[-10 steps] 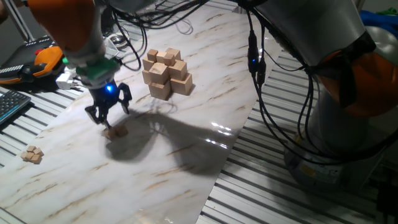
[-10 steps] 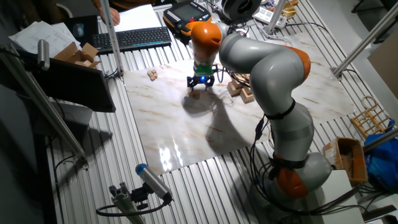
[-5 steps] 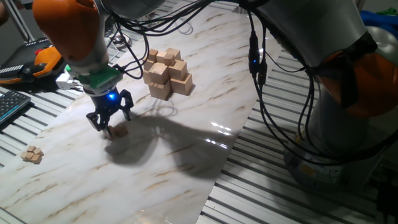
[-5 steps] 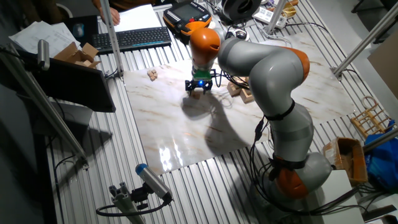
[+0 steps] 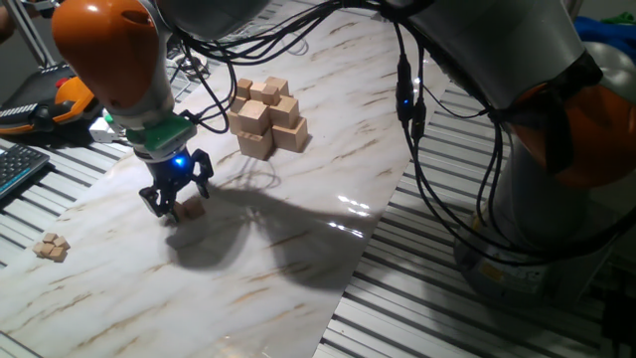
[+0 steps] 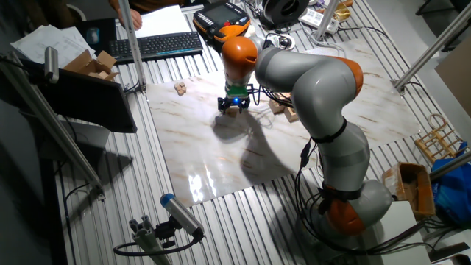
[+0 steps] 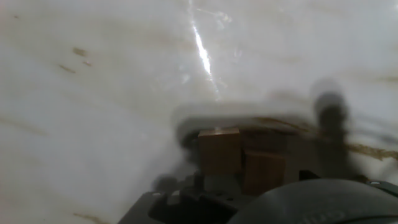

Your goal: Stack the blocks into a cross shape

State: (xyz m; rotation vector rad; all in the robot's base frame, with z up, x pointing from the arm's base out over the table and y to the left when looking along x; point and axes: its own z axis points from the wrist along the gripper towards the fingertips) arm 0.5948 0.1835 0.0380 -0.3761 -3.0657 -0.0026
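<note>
The gripper [image 5: 174,204] is straddling a small block [image 5: 190,210] on the marble table [image 5: 298,199], fingers spread, apparently not yet pinching. Closing off-centre is risking a nudged, twisted block. The cross shape [image 5: 266,117] is sitting well apart.

your arm [image 6: 316,81] is built of fat grey rounded segments with orange joint caps, one at the wrist and one low by the base. black cables [image 5: 412,129] hang loose along it. just above the black two-finger gripper [image 5: 175,202] you see a green ring and a small blue light.
</note>
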